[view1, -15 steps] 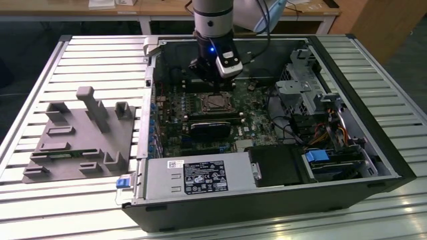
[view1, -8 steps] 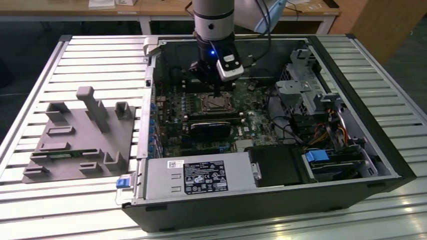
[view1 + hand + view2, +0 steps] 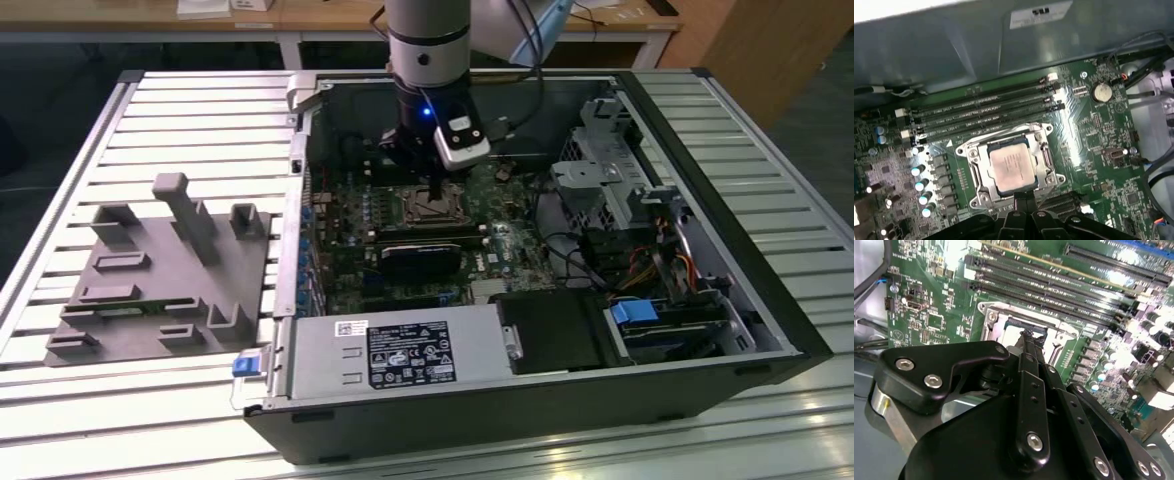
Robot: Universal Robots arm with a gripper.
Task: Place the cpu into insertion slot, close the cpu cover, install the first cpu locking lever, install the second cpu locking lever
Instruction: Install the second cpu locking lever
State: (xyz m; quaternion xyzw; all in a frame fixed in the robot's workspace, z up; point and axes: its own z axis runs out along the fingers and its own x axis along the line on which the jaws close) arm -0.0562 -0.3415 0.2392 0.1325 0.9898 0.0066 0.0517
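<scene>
Now | cpu [image 3: 1010,166] seated under cpu cover [image 3: 1041,162] | jaws just beside

The cpu [image 3: 1012,169] sits flat in the insertion slot [image 3: 976,188], its grey face showing through the cpu cover [image 3: 1044,159], lying down around it. Memory slots [image 3: 979,112] run just beside, on the green board [image 3: 1089,125].

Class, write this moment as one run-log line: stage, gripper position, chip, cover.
stage: chip seated | gripper: at socket edge | chip: flat in socket | cover: down around chip | memory slots: beside socket
</scene>
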